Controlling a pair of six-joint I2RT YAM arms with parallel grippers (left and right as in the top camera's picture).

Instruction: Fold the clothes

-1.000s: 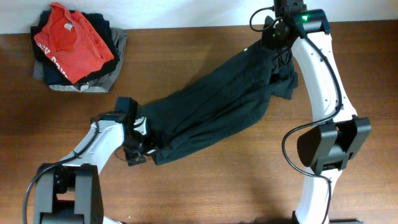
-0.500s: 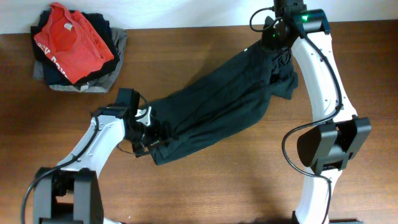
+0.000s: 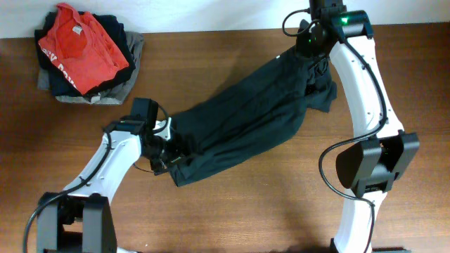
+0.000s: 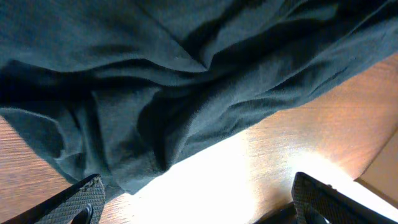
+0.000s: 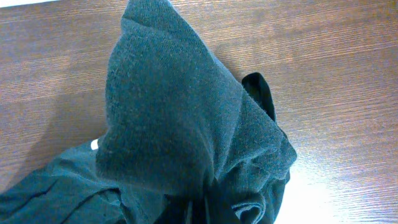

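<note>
The dark charcoal garment (image 3: 246, 123) lies stretched diagonally across the table from lower left to upper right. My left gripper (image 3: 166, 151) is open at its lower-left end; in the left wrist view its fingertips (image 4: 199, 202) straddle bare wood just off the cloth's edge (image 4: 186, 106). My right gripper (image 3: 309, 50) is shut on the garment's upper-right end and holds it bunched up; the cloth (image 5: 180, 143) fills the right wrist view and hides the fingers.
A pile of clothes with a red T-shirt (image 3: 81, 46) on top of a grey folded garment (image 3: 91, 95) sits at the back left corner. The wooden table (image 3: 246, 211) extends in front of the garment.
My left gripper has moved to the right, toward the garment's lower-left end, and the cloth there has hardly moved. The right arm has stayed still.
</note>
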